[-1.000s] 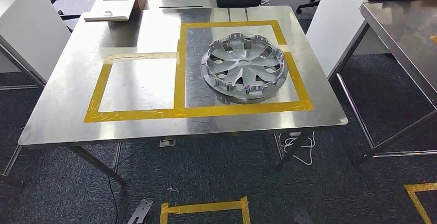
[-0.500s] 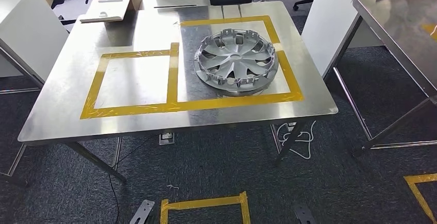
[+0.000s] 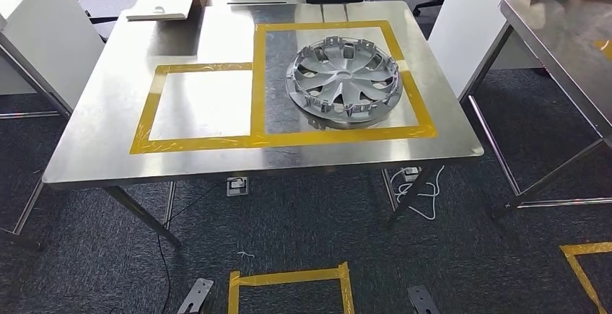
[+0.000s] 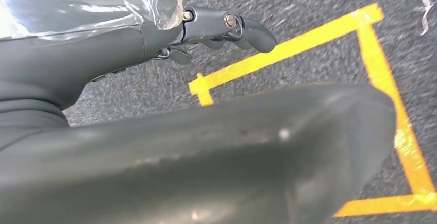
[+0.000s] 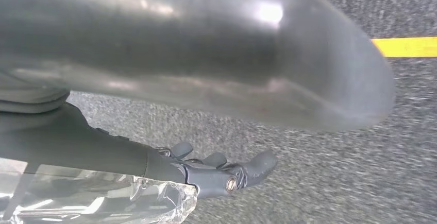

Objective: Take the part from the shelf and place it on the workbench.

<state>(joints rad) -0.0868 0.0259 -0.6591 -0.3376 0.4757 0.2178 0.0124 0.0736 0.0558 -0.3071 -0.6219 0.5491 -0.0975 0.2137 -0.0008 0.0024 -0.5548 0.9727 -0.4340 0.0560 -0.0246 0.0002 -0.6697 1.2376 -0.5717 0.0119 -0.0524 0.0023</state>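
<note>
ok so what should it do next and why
Probably nothing more with the part: the hubcap already lies inside the right taped square on the workbench. The left robot hand and right robot hand hang over the carpet, holding nothing. I'd step back.

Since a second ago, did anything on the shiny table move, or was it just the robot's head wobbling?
Only the camera moved: the whole picture shifted, table and floor together. The hubcap lies in the same spot inside the right yellow tape square on the workbench. Nothing was taken hold of or let go. The left hand and right hand hang over the carpet, holding nothing.
</note>
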